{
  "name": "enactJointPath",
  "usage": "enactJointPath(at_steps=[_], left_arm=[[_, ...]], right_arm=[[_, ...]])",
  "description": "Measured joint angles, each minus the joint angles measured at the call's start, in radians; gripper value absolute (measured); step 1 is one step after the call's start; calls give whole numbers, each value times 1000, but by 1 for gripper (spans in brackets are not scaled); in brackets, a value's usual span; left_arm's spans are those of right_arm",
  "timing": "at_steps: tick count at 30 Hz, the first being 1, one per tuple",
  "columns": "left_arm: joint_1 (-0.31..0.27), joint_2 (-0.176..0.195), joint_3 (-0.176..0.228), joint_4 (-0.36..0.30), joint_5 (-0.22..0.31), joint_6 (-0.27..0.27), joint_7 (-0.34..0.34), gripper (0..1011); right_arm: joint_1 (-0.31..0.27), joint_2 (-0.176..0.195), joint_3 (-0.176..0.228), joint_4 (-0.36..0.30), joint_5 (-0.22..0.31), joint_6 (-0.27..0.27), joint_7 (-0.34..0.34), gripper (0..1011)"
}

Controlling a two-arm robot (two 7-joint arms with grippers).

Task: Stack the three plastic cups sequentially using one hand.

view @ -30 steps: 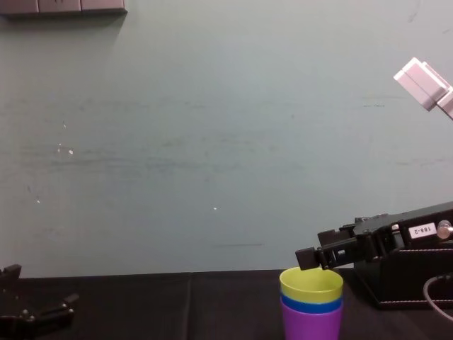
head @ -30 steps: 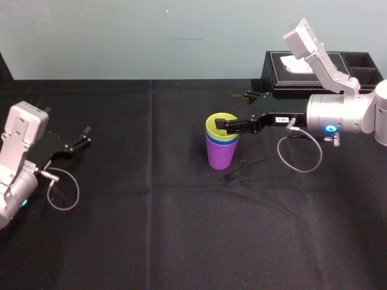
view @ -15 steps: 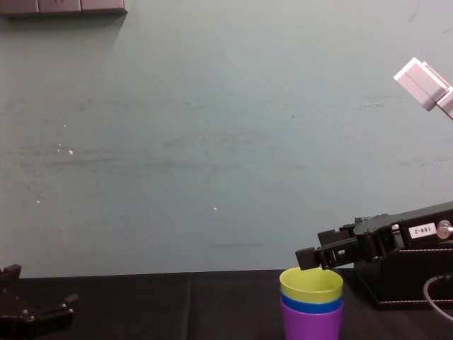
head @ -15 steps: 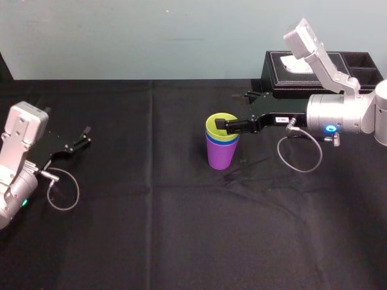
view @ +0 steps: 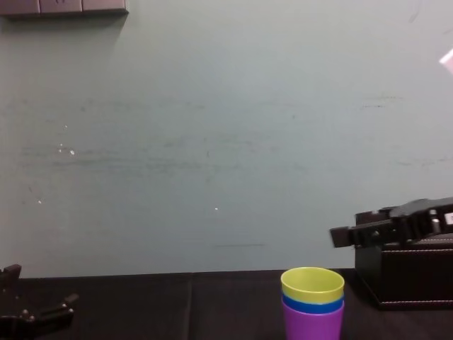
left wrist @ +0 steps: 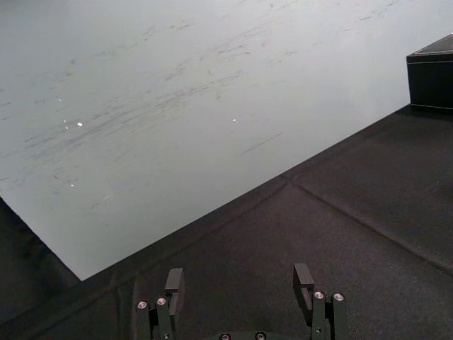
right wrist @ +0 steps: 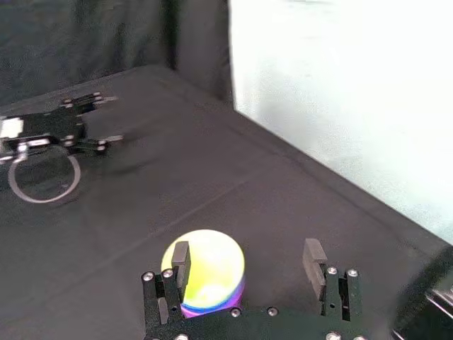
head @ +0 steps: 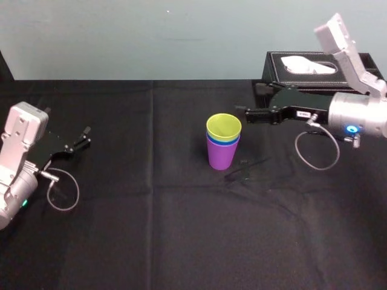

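The three plastic cups stand nested in one upright stack mid-table: the yellow-green cup [head: 224, 126] on top, the blue cup [head: 223, 141] as a thin band below it, the purple cup [head: 221, 156] at the bottom. The chest view has the stack [view: 312, 304] low and right of centre. My right gripper [head: 251, 101] hovers open just right of the stack and above its rim, touching nothing; its wrist view looks down on the stack [right wrist: 206, 275] by one finger of the right gripper [right wrist: 246, 258]. My left gripper [head: 84, 136] rests open at the far left, with open jaws in its own left gripper [left wrist: 238, 283] view.
A black tissue box [head: 314, 69] sits at the back right, just behind my right arm, and stands beside the stack in the chest view [view: 407, 276]. A grey cable loop [head: 314, 151] hangs under the right wrist. Black cloth covers the table.
My right gripper has pulled off the yellow-green cup's rim, rising and drawing back to the right. The stack stands where it was. The left arm has not moved.
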Motion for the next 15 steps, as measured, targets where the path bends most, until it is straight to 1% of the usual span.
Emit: enactJointPath(at_steps=[1,4,6,10,11,15], left_arm=[[0,0,0,0,0,0,0,1011],[0,0,0,0,0,0,0,1011],[0,0,0,0,0,0,0,1011],[0,0,0,0,0,0,0,1011],[0,0,0,0,0,0,0,1011],[0,0,0,0,0,0,0,1011]], right_arm=[[-15,7,14,-5,3,-4,-18,1003],[-32,14,28,-11,2,-7,-45,1003],[-54,21,47,-14,-5,-8,-80,1003],[-70,26,57,-12,-24,-6,-117,1003],[-78,26,62,-7,-33,-5,-132,1003],[-94,27,75,12,-46,-2,-157,1003]])
